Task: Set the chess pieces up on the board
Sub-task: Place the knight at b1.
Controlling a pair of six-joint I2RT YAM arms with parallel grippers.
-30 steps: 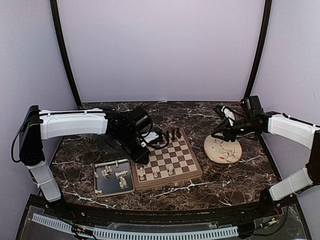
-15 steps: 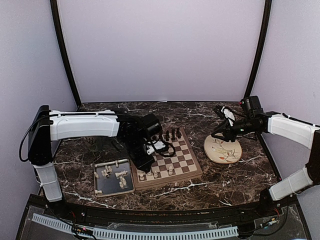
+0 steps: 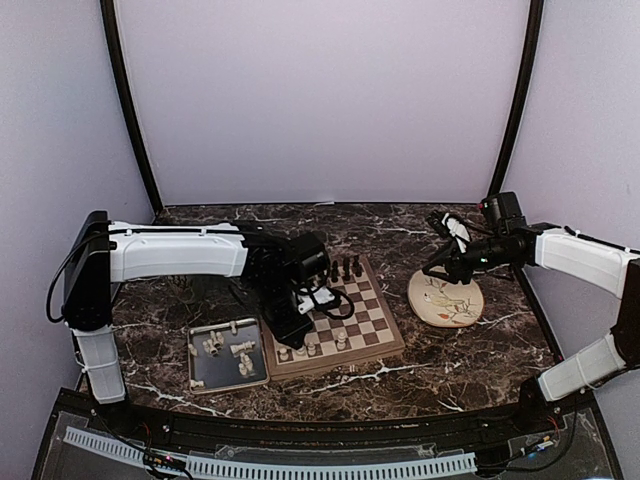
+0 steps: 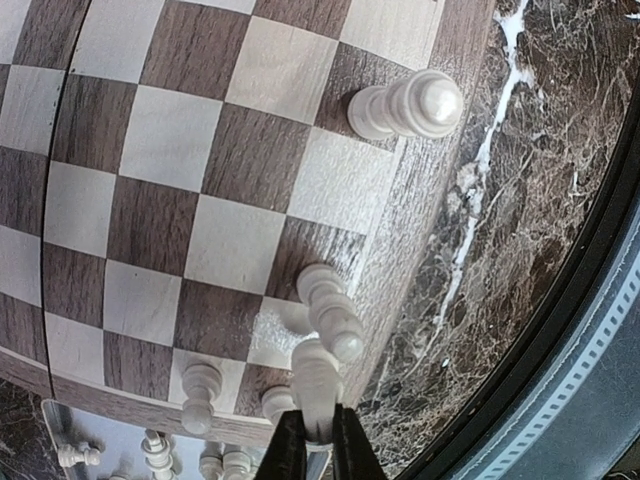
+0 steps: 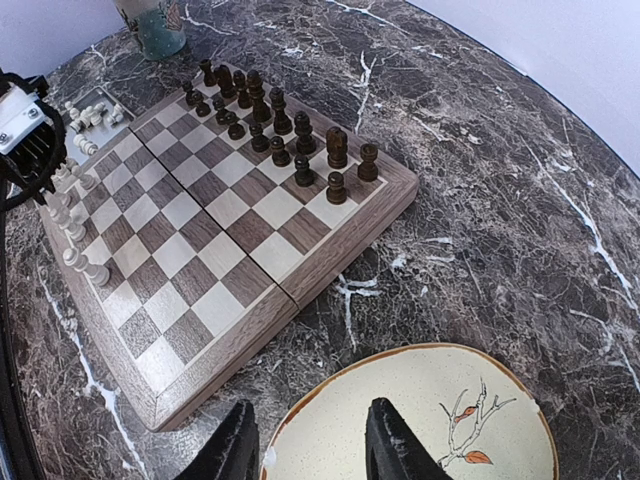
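The board point(image 3: 367, 311) lies mid-table, with dark chess pieces point(image 3: 346, 268) along its far rows and a few white ones point(image 3: 311, 347) along its near edge. My left gripper point(image 3: 291, 330) hangs over the board's near-left corner, shut on a white chess piece point(image 4: 315, 385) held just above the squares. Close under it stand other white pieces point(image 4: 331, 311), and one more point(image 4: 410, 105) stands further along the edge. My right gripper point(image 5: 312, 440) is open and holds nothing, hovering over the rim of the floral plate point(image 5: 430, 420), to the right of the board point(image 5: 230, 215).
A grey tray point(image 3: 228, 356) with several white pieces sits left of the board. The floral plate point(image 3: 446, 298) is on the right. A mug point(image 5: 155, 25) stands behind the tray. Dark marbled table all around.
My left arm has reached further right and toward the near edge of the board, carrying the white piece. The right arm has not moved.
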